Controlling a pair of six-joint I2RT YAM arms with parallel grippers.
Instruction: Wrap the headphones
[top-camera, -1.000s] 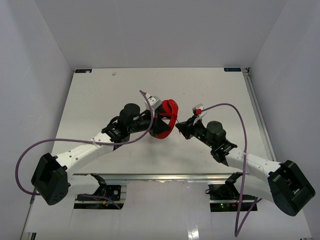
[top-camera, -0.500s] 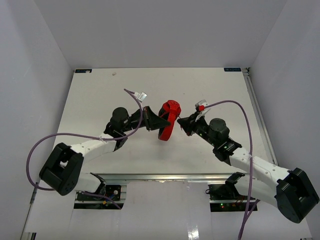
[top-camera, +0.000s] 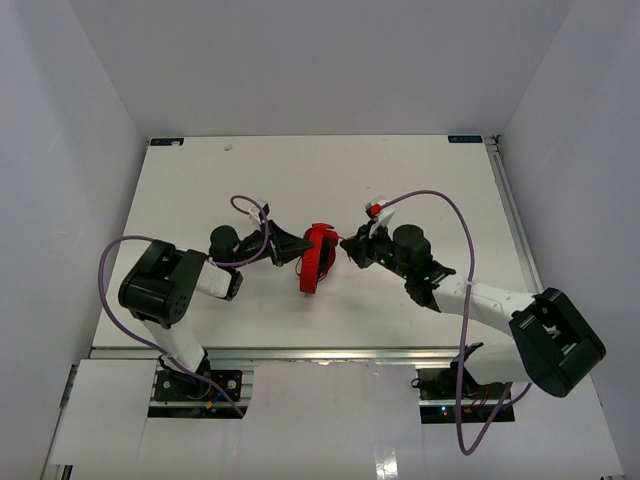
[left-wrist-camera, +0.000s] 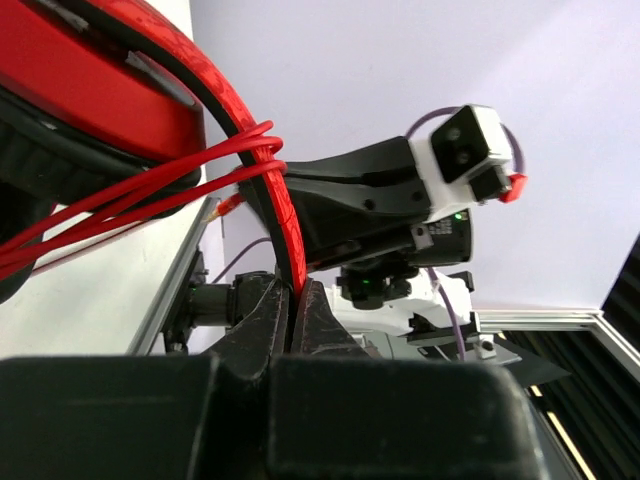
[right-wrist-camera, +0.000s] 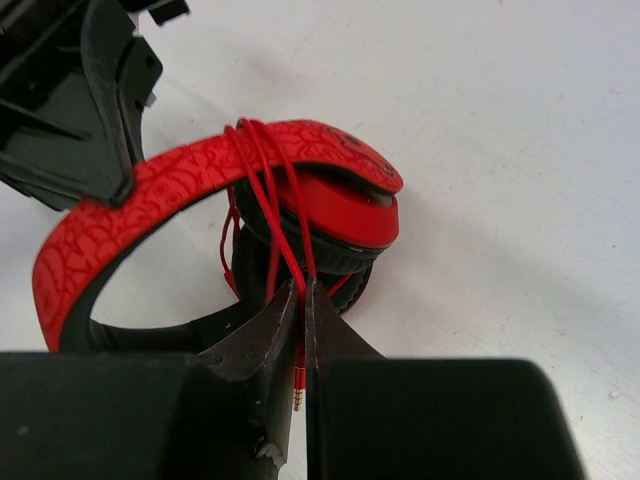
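The red headphones (top-camera: 318, 256) are held up over mid-table between my two grippers. My left gripper (top-camera: 299, 247) is shut on the thin red-and-black headband (left-wrist-camera: 270, 190), seen close in the left wrist view with the gripper (left-wrist-camera: 293, 292) clamped on it. The thin red cord (right-wrist-camera: 268, 190) is wound several times over the headband (right-wrist-camera: 180, 185) and red earcup (right-wrist-camera: 335, 215). My right gripper (right-wrist-camera: 300, 292) is shut on the cord near its plug (right-wrist-camera: 298, 385), whose gold tip pokes out behind the jaws. In the top view the right gripper (top-camera: 348, 246) sits against the headphones' right side.
Thick purple robot cables (top-camera: 455, 215) arch over both arms. A metal rail (top-camera: 300, 352) runs along the table's near edge. White walls enclose the table on three sides.
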